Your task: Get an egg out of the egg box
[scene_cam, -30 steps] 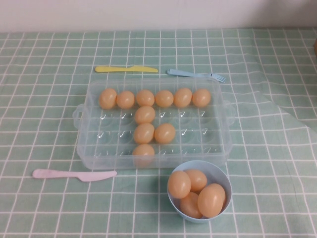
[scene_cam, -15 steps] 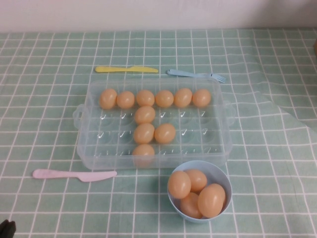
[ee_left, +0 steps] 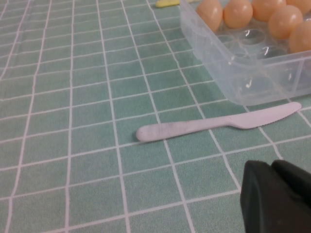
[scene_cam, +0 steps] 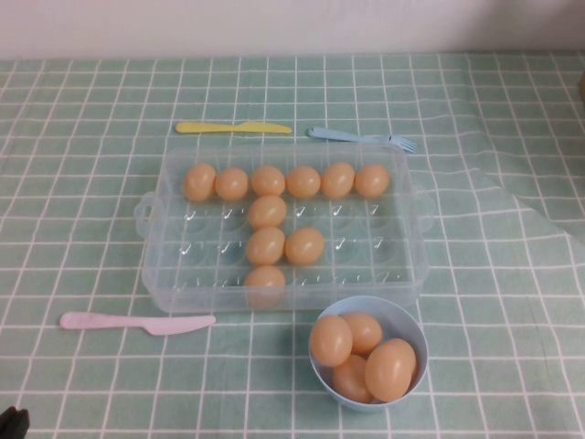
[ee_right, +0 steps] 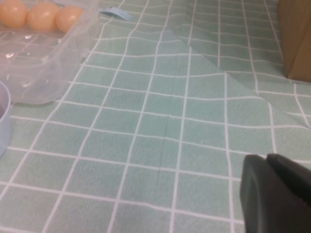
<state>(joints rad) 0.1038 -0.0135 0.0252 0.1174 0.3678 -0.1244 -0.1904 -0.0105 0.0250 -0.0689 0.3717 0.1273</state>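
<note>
Sitting in the middle of a surface covered by a green checked cloth [scene_cam: 82, 229] is the egg box [scene_cam: 174, 274], a clear plastic tray with rows of round cups and small side handles. Ten peach-orange eggs rest in it: six fill the far row, three more run toward the near edge in one column, and one sits just right of that column. The egg [scene_cam: 265, 280] in the nearest row lies against the front wall of the box.

Just in front of the box, toward the right, stands a light-blue bowl [scene_cam: 408, 323] holding four more eggs. A pale pink knife [scene_cam: 137, 322] lies near the box's front left corner. Beyond the box lie a yellow knife [scene_cam: 233, 128] and a blue fork [scene_cam: 361, 138].

At the near left corner, the left gripper [ee_left: 278, 196] appears as a dark shape well above the cloth, its fingers pressed together on nothing, near the pink knife but not touching it. The right gripper [ee_right: 274, 191] hovers over bare cloth to the right of the box, touching nothing; its fingers are together.
</note>
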